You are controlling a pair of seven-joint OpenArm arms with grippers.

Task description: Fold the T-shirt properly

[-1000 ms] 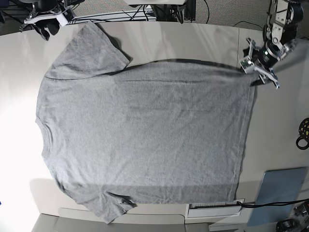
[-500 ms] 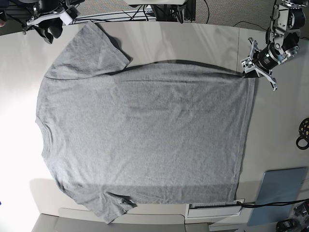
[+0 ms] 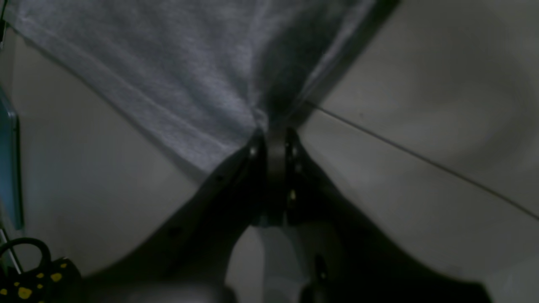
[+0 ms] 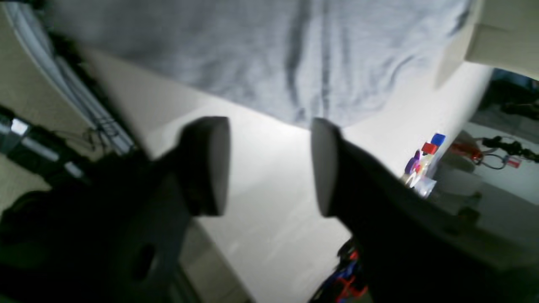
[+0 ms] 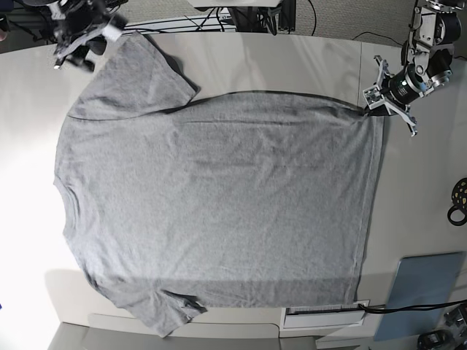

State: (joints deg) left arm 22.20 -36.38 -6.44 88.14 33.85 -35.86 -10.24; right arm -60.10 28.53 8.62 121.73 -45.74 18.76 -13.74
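Note:
The grey T-shirt [image 5: 219,204] lies spread flat with its plain side up, collar at the left and hem at the right. At the far right hem corner my left gripper [image 5: 373,107] is shut, and the left wrist view shows its fingers pinching the T-shirt's [image 3: 177,75] corner between the left gripper's [image 3: 273,131] tips. My right gripper [image 5: 79,49] hovers blurred at the far left, just beside the upper sleeve. In the right wrist view the right gripper [image 4: 267,168] stands open with nothing between its pads, the T-shirt's [image 4: 273,59] sleeve edge just beyond them.
A grey-blue flat pad [image 5: 423,292] lies at the near right. A black ring with yellow dots [image 5: 458,200] sits at the right edge. A white labelled strip [image 5: 325,315] lies at the table's front edge. Cables and stands crowd the back.
My left gripper has shut on the shirt's hem corner. The right arm has swung in towards the upper sleeve and its jaws have spread wider.

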